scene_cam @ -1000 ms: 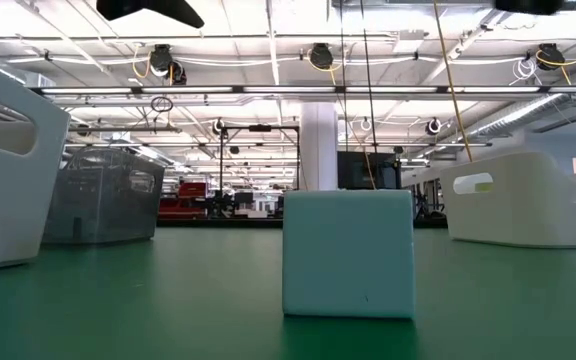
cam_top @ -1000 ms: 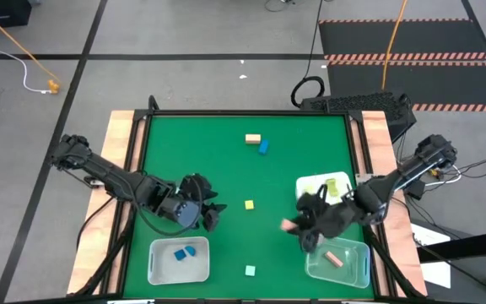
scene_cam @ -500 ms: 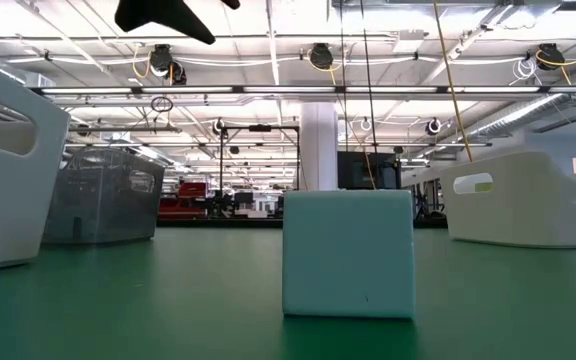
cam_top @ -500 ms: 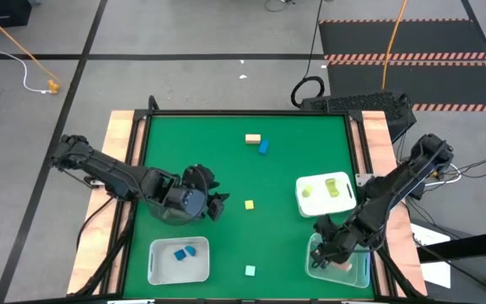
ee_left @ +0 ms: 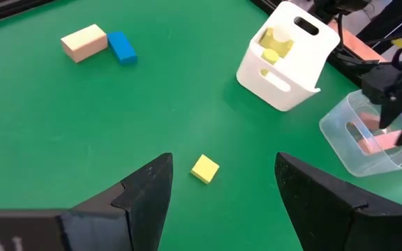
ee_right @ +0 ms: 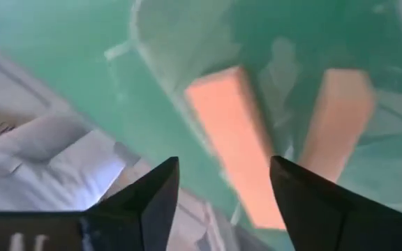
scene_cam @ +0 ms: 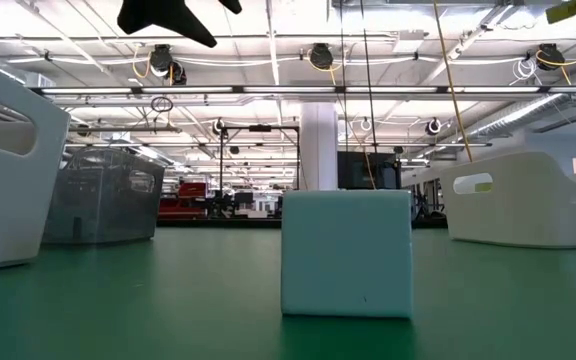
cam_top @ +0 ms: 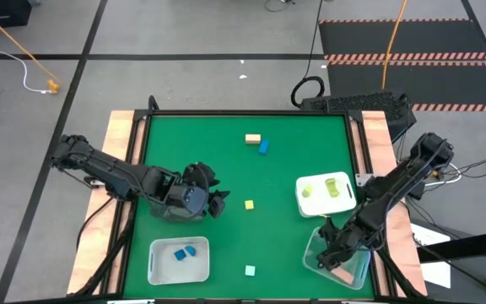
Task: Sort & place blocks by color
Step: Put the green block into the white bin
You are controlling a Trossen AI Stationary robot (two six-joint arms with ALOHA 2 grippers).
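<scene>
2 salmon blocks (ee_right: 236, 139) in clear bin (cam_top: 315, 257); right pincer (cam_top: 334, 253) now open above.

The high camera looks straight down on the whole table (cam_top: 226, 169). The low one sits at tabletop level. Both wrist cameras share the clear bin (ee_left: 368, 139).

Right tool (cam_top: 332, 257) moved from over the green counter beside the clear bin (cam_top: 359, 272) to above that bin, and its fingers have parted. Salmon bar (ee_right: 236, 143) it carried now lies in the bin next to the other salmon bar (ee_right: 337, 122). Left tool (cam_top: 218, 205) shifted slightly toward the far side of the table.
</scene>
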